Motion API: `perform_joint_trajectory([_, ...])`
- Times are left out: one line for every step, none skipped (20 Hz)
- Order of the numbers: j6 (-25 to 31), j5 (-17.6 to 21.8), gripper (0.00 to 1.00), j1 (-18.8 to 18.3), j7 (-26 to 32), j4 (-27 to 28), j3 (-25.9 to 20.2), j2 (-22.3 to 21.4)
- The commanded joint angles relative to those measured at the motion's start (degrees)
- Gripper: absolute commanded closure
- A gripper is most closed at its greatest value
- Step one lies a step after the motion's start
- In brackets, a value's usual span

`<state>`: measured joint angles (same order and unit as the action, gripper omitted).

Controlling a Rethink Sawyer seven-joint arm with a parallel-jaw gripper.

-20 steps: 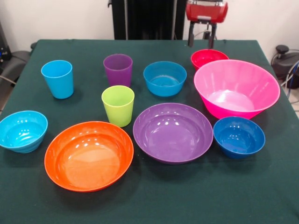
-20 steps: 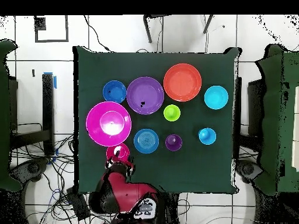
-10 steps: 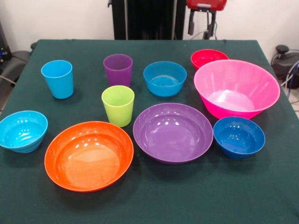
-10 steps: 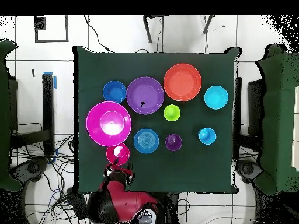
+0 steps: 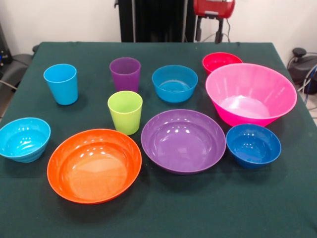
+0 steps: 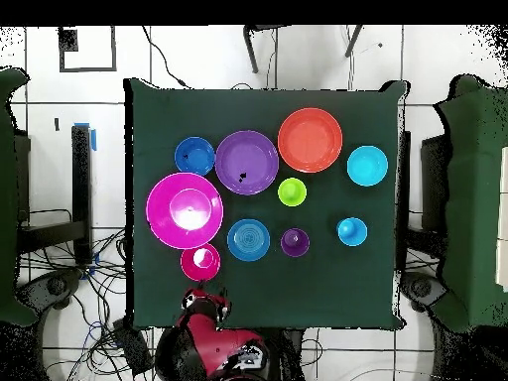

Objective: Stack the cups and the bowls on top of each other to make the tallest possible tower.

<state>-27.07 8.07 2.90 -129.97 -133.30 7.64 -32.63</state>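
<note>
We see a dark green table (image 5: 163,218) with ten plastic pieces standing directly on it, none stacked. Far row in the front view: light blue cup (image 5: 61,84), purple cup (image 5: 125,74), blue bowl (image 5: 174,83), red bowl (image 5: 221,61). The big pink bowl (image 5: 250,94) sits just in front of the red bowl, very close, contact unclear. The lime green cup (image 5: 125,112) stands near the middle. Near row: cyan bowl (image 5: 24,139) at the left edge, orange bowl (image 5: 94,165), purple bowl (image 5: 183,141) just beside it, dark blue bowl (image 5: 253,145) at the right. All open side up.
</note>
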Motion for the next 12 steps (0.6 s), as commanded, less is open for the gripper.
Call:
perform_joint_trajectory([-7.0,-1.8,0.0,2.1,-9.3,5.9,-2.3,11.5])
perform_joint_trajectory([-7.7,-2.0,0.0,2.1,-9.5,6.2,-2.4,12.3])
perform_joint_trajectory([-8.5,-2.3,0.0,2.2,-9.8,6.4,-2.5,13.1])
perform_joint_trajectory([-9.2,-2.4,0.0,1.9,-9.9,6.7,-2.6,13.9])
perform_joint_trajectory([-9.7,-2.4,0.0,1.8,-9.9,6.9,-2.7,14.4])
perform_joint_trajectory([-10.2,-2.5,0.0,2.0,-9.9,6.8,-2.7,14.7])
perform_joint_trajectory([-10.2,-2.5,0.0,1.8,-9.9,6.8,-2.8,14.8])
perform_joint_trajectory([-10.0,-2.2,0.0,1.4,-9.7,6.7,-3.1,14.7])
perform_joint_trajectory([-10.2,-2.2,0.0,1.3,-9.7,6.7,-3.1,14.9])
perform_joint_trajectory([-10.5,-2.4,0.0,1.3,-9.7,6.8,-3.1,15.1])
perform_joint_trajectory([-10.8,-2.6,0.0,1.4,-9.7,6.9,-3.1,15.4])
perform_joint_trajectory([-11.2,-3.0,0.0,1.6,-9.8,7.1,-3.1,15.8])
